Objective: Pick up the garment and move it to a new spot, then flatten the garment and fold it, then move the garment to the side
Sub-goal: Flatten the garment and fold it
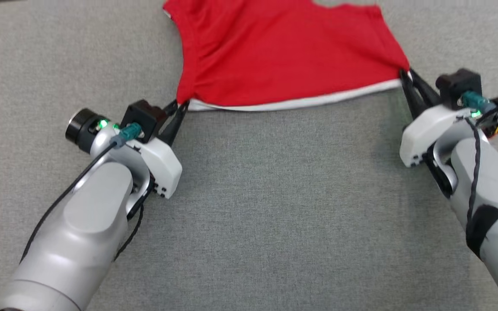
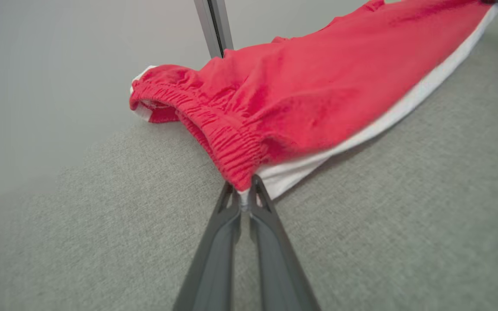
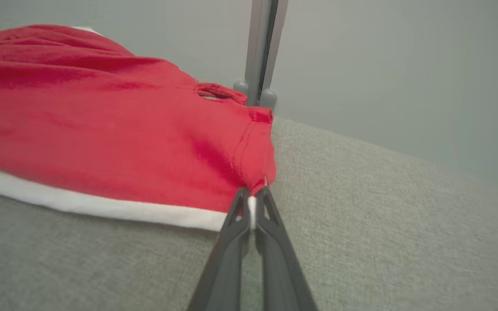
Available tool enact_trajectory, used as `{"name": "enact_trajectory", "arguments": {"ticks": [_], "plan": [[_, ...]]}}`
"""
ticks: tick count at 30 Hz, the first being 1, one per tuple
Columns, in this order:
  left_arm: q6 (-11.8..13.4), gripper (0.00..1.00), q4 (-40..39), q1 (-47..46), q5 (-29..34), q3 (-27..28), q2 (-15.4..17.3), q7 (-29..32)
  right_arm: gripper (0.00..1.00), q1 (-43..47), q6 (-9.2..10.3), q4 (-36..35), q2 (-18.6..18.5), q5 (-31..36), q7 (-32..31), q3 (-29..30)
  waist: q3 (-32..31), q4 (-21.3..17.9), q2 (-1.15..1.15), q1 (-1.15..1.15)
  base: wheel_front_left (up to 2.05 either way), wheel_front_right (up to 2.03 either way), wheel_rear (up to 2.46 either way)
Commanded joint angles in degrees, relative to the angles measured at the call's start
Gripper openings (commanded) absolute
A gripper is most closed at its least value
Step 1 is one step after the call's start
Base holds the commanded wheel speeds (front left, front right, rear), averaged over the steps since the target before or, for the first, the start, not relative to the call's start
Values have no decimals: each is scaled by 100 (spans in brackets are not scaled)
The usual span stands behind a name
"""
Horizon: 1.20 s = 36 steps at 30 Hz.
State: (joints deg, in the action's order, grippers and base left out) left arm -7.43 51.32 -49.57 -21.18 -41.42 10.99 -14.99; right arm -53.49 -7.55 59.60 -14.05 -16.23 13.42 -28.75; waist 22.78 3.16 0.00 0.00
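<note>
Garment, red with white hem, lay at the grey desk's far edge, left gripper and right gripper each pinched shut on a near corner, likely flattening; next move needed an even two-arm pull before folding.

This looks like a robotics lab or test bay, not a home. The work surface is a broad flat top covered in plain grey cloth. Bare pale grey panels close it in and meet at a metal frame post. Cabled robot arms reach over it.
</note>
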Motion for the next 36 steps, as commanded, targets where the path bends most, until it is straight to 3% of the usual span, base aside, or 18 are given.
{"name": "enact_trajectory", "arguments": {"ticks": [1, 7, 19, 24, 29, 36], "plan": [[-3, 0, 0, 129, -20, -17, 65, -22, 0, 137, 13, -28, -122, -121, -56, -145, -269, -20, 0, 0, 0, 0, 0], [-3, 0, -21, 597, -78, -229, 84, -21, 0, 549, 14, -306, -532, -790, -524, -891, -692, -109, 0, 0, 0, 0, 0], [-4, 0, -448, 1446, -604, -1372, 224, 176, 0, 1404, 14, -1653, -1736, -2659, -2016, -2283, -1370, -270, 0, 0, 0, 0, 0], [-4, 0, -899, 1728, -984, -1683, 477, 394, 0, 1584, 14, -2218, -2231, -3132, -2504, -2634, -1525, -314, 0, 0, 0, 0, 0], [1, 0, -1722, 2033, -1452, -1953, 993, 739, 0, 1858, 15, -2815, -2794, -3680, -2994, -2839, -1732, -315, 0, 0, 0, 0, 0], [0, 0, -2998, 2499, -1655, -2224, 1632, 1271, 0, 2357, 16, -3688, -3536, -4263, -3657, -2977, -1965, -303, 0, 0, 0, 0, 0]]}}
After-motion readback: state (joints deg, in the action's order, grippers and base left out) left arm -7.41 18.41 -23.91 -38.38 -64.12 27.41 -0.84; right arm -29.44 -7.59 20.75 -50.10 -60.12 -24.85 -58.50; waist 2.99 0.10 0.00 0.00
